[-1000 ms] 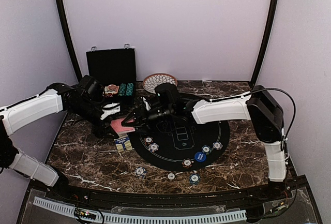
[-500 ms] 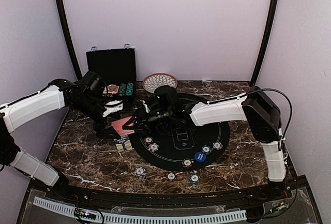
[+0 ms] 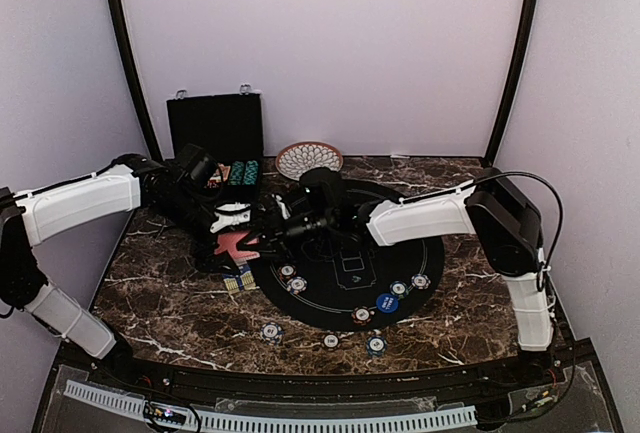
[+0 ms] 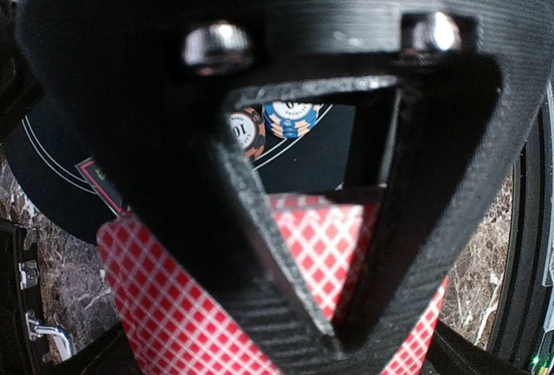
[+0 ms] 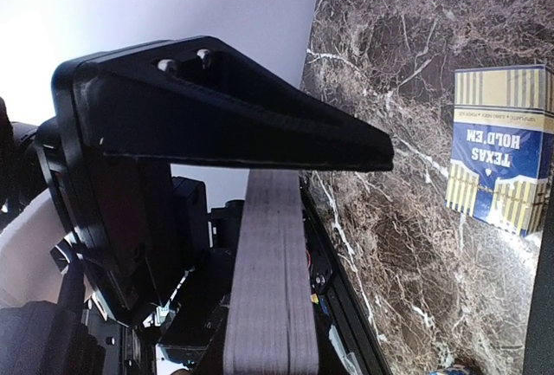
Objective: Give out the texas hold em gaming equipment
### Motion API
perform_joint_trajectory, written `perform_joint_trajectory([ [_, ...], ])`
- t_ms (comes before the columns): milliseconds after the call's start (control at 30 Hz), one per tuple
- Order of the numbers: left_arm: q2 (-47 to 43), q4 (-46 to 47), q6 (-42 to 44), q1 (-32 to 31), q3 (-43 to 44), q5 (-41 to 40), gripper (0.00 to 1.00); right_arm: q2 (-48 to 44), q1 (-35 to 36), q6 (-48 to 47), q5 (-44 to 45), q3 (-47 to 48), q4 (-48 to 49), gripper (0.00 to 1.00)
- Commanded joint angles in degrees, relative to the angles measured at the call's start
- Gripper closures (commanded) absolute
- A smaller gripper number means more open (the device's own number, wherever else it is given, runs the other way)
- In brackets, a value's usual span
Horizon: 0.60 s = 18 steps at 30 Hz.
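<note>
A stack of red-backed playing cards (image 3: 237, 246) hangs just above the left rim of the black round mat (image 3: 420, 253). My right gripper (image 3: 260, 235) is shut on it. In the right wrist view the deck's grey edge (image 5: 268, 288) runs between the fingers. My left gripper (image 3: 227, 220) stands open right beside the cards, on their left. The left wrist view shows the red checked back (image 4: 173, 306) under a black finger, with two poker chips (image 4: 290, 119) beyond. Several striped chips (image 3: 297, 284) and a blue button disc (image 3: 387, 302) lie on the mat.
A blue and gold card box (image 3: 237, 278) (image 5: 500, 145) lies on the marble below the cards. Three chips (image 3: 330, 340) sit near the front edge. The open black case (image 3: 215, 128) and a patterned dish (image 3: 308, 159) stand at the back.
The left gripper moved in closer to the cards, and its arm reached further right. The right gripper stayed closed on the deck and holds it at nearly the same spot.
</note>
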Motion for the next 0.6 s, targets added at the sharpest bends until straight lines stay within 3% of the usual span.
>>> perform_joint_trajectory([
  [0,-0.11,1.09,0.42,-0.42,1.76,-0.65,0.03,0.89,0.22,0.85,-1.05,-0.29,5.14,0.92],
  [567,1.13,0.76,0.21,-0.82,1.11,-0.08,0.12,1.69,0.31,1.91,-1.31,0.03,6.52,0.91],
])
